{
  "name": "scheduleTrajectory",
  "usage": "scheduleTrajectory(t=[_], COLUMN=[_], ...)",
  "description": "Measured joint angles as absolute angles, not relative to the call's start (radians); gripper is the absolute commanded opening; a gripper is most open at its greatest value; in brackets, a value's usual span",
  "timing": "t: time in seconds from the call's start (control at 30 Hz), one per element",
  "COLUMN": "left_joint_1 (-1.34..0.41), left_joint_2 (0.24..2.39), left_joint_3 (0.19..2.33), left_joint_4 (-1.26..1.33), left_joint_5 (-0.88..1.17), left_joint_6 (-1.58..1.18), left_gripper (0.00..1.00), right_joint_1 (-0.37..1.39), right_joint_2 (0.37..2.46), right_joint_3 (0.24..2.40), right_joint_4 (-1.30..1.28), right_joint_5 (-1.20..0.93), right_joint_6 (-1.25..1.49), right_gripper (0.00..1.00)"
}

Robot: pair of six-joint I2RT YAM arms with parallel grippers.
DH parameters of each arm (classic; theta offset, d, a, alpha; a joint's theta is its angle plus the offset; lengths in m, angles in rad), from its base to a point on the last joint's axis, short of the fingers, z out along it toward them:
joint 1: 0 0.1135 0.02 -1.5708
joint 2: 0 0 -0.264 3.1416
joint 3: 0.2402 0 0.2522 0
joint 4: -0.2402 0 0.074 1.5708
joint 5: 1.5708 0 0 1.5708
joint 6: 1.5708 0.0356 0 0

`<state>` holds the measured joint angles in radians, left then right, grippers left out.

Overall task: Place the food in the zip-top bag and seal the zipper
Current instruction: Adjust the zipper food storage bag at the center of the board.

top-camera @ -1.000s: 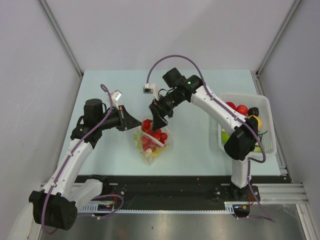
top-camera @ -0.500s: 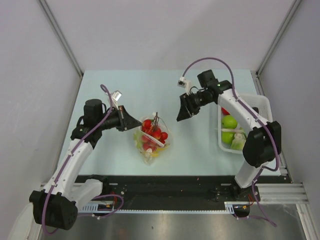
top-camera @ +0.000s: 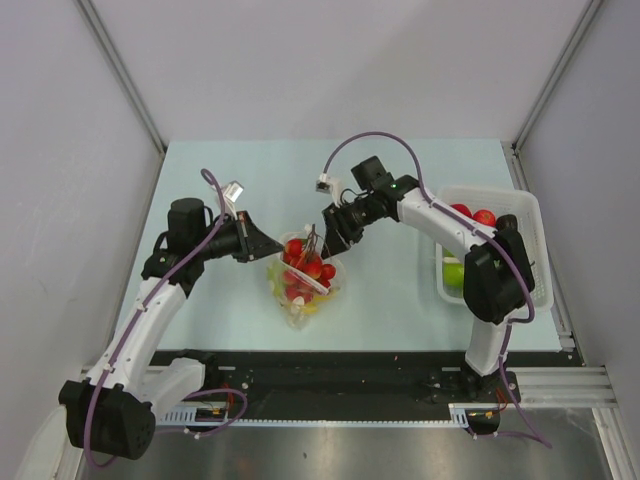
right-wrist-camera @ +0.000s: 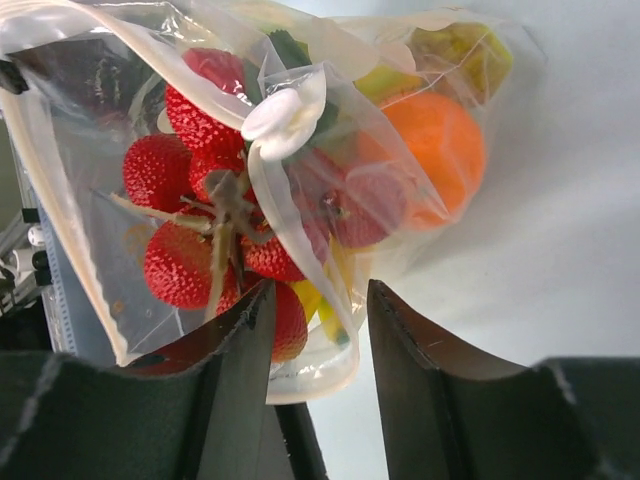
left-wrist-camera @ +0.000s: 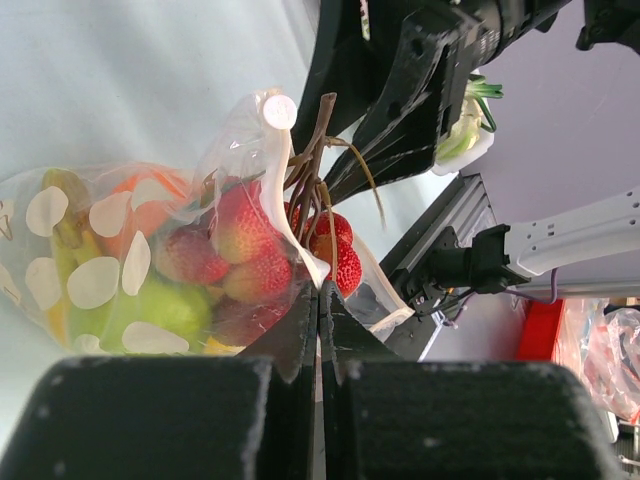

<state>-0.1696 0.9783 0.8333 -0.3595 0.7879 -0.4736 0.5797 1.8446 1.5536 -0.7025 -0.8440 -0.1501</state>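
Overhead view: you get bright, even, diffuse light; only soft, faint shadows on bench (top-camera: 230, 300). Left wrist view: your left end effector (left-wrist-camera: 318, 312) dark, blurred along bottom edge; glare streaks on zip-top bag (left-wrist-camera: 170, 250) plastic. Right wrist view: bag sharp, right end effector (right-wrist-camera: 318, 300) soft-focus, bench pale, near washed out at right.

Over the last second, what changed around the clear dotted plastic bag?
The right gripper swung right toward the white slotted basket, then came back over the clear dotted plastic bag. It is now open above the red strawberry cluster poking from the bag's mouth. Unchanged: the left gripper stays shut on the bag's edge, and the bag is in place.
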Motion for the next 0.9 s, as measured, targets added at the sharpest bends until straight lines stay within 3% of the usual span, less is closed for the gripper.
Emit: scheduleTrajectory(t=[0.13,0.2,0.23,0.27,0.3,0.53,0.7,0.9], left_joint_1=[-0.17,-0.17,-0.17,-0.17,-0.17,-0.17,-0.186,-0.316], left_joint_2=[0.978,0.978,0.978,0.978,0.978,0.979,1.0,0.985], left_joint_3=[0.833,0.833,0.833,0.833,0.833,0.868,1.002,1.162], left_joint_4=[-0.36,-0.36,-0.36,-0.36,-0.36,-0.417,-0.539,-0.667], left_joint_5=[0.788,0.788,0.788,0.788,0.788,0.755,0.695,0.623], left_joint_6=[-0.473,-0.473,-0.473,-0.473,-0.473,-0.434,-0.325,-0.174], left_gripper=[0.0,0.0,0.0,0.0,0.0,0.0,0.0,0.0], right_joint_1=[0.596,0.603,0.605,0.605,0.606,0.578,0.566,0.604], right_joint_2=[1.866,1.872,1.874,1.876,1.879,1.866,1.744,1.617], right_joint_3=[1.554,1.553,1.552,1.552,1.552,1.552,1.57,1.658], right_joint_4=[-0.698,-0.698,-0.698,-0.699,-0.701,-0.72,-0.722,-0.725], right_joint_5=[-0.844,-0.843,-0.843,-0.842,-0.842,-0.85,-0.864,-0.873], right_joint_6=[-0.161,-0.171,-0.177,-0.183,-0.189,-0.148,-0.043,-0.002], right_gripper=[0.48,0.42,0.34,0.11,0.0,0.0,0.0,0.0])
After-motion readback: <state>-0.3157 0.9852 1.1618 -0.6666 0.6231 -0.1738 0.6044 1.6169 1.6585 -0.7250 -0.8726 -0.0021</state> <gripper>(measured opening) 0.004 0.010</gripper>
